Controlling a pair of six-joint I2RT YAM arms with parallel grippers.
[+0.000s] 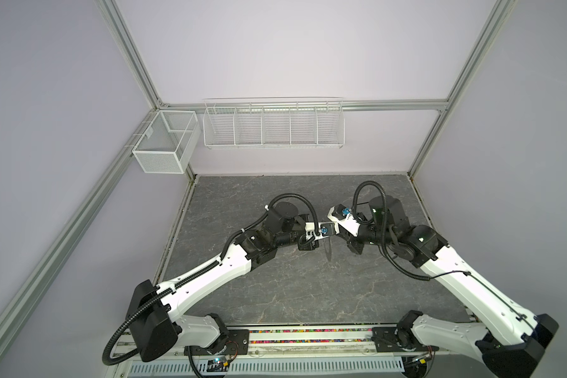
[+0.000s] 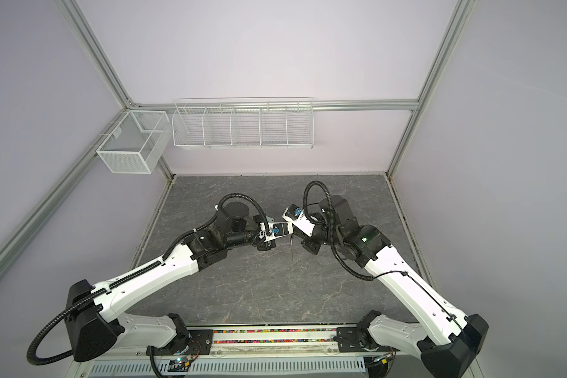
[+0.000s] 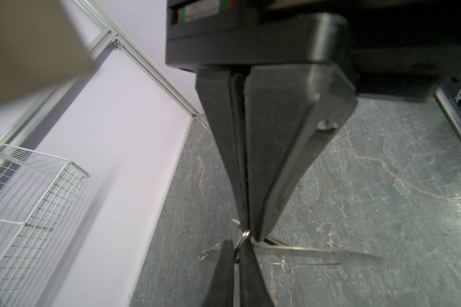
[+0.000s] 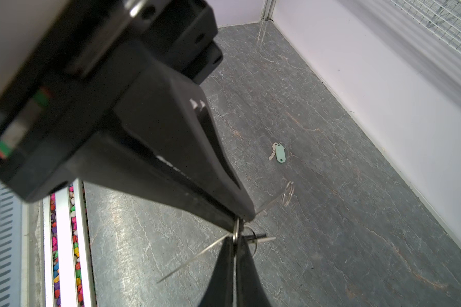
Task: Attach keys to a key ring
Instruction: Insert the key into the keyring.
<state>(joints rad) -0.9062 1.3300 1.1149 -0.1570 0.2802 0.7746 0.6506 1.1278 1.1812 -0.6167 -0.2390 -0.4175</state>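
Left pincer (image 3: 249, 235) and right pincer (image 4: 244, 219) both clenched the key ring (image 3: 317, 252); the green-tagged key (image 4: 280, 154) lay apart, unattached.

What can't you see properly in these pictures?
- Key ring: edge-on in both top views, only a thin sliver. Its holes do not show.
- Green-tagged key: seen only in the right wrist view. In both top views it is likely under an arm.
- Black-tagged key: not found. A dark bit near the tips is too small to tell.
- Left gripper and right gripper: tips crowded and blurred, so what each pinches is unclear.
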